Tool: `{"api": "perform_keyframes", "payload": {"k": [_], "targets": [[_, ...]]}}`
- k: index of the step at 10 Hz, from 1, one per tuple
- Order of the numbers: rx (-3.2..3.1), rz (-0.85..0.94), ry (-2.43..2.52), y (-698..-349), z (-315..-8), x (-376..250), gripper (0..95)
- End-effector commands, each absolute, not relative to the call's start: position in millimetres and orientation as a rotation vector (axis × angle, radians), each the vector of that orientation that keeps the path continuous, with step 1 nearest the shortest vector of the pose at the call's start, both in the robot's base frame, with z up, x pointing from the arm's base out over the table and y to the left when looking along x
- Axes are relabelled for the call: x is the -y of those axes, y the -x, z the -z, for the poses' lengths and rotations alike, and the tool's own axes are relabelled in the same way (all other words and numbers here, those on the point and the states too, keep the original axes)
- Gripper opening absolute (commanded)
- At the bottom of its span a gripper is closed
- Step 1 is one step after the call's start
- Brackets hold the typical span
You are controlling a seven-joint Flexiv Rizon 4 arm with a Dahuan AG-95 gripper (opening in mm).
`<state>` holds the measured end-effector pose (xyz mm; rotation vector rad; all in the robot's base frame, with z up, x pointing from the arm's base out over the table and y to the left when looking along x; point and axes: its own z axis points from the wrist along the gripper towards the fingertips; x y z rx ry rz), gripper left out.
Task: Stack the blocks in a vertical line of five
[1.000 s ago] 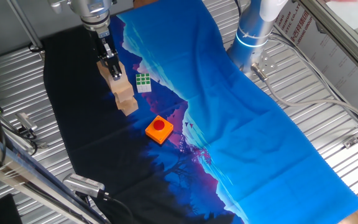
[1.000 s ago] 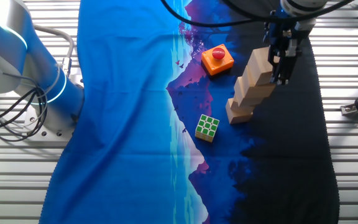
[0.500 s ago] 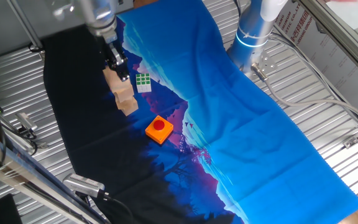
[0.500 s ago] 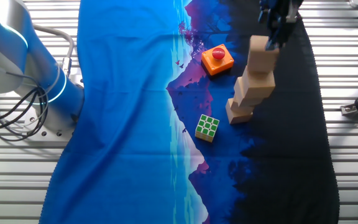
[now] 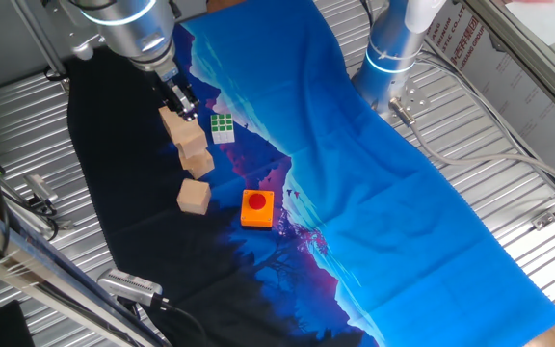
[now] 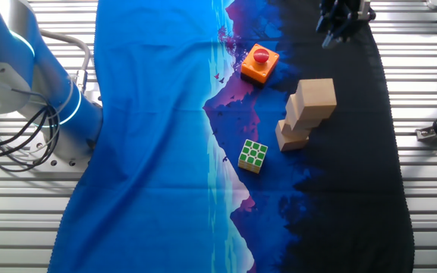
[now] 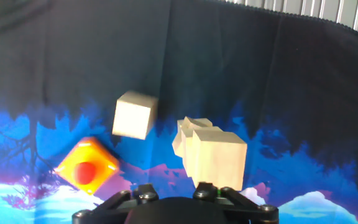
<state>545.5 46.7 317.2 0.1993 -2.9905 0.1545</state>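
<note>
One block [image 5: 194, 196] beside orange button [image 5: 256, 208].

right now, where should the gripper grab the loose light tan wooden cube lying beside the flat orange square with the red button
Probably from straight above, closing on two opposite side faces of the loose light tan wooden cube. It seems to sit flat on the cloth with its top free, apart from the leaning stack of tan cubes and the flat orange square, so there is room for fingers.
</note>
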Motion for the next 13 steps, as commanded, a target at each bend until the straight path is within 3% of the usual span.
{"api": "perform_keyframes", "payload": {"k": [1,5,9,10,11,13], "targets": [[2.998,-0.153,-0.198,-545.8,-316.6,-46.5,0.0],[3.047,-0.140,-0.144,-564.6,-306.8,-64.7,0.0],[3.110,0.028,-0.354,-578.1,-280.8,-64.0,76.0],[3.105,0.034,-0.484,-577.9,-271.5,-61.8,76.0],[3.113,0.033,-0.524,-578.2,-264.1,-63.4,95.0],[3.111,0.032,-0.559,-583.8,-252.4,-74.8,95.0]]}}
